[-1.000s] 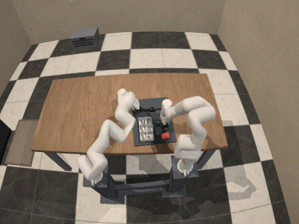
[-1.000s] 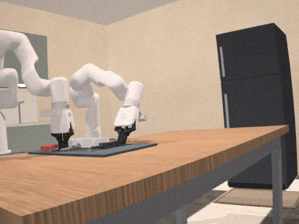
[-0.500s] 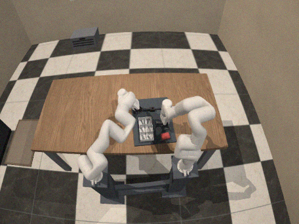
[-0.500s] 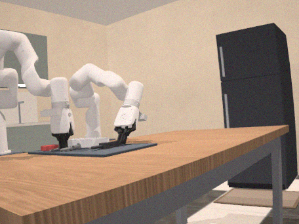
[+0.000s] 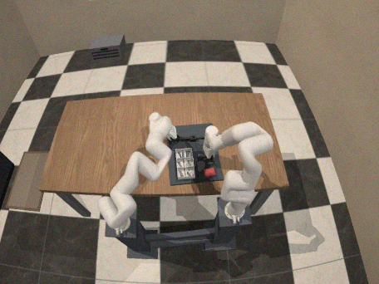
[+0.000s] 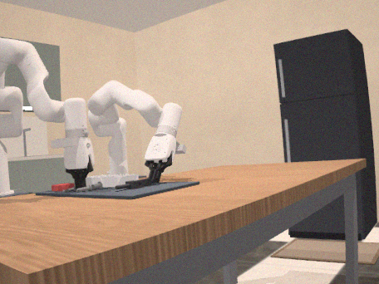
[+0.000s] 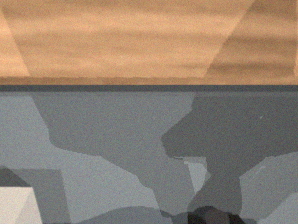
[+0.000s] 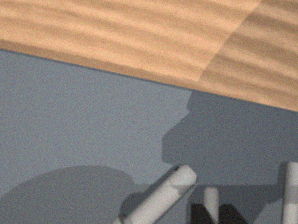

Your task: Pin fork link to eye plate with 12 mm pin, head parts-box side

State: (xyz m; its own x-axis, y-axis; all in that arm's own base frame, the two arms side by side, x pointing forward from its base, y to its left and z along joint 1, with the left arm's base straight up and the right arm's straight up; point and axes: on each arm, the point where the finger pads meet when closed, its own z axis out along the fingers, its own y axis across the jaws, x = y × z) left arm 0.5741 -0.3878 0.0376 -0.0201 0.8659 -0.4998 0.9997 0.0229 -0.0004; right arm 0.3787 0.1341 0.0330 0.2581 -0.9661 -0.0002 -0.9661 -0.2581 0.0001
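Only the top view frames the parts box whole.

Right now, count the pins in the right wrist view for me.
3: a slanted pin left of the right claw, a middle pin between its fingers, an edge pin at far right. More may be hidden.
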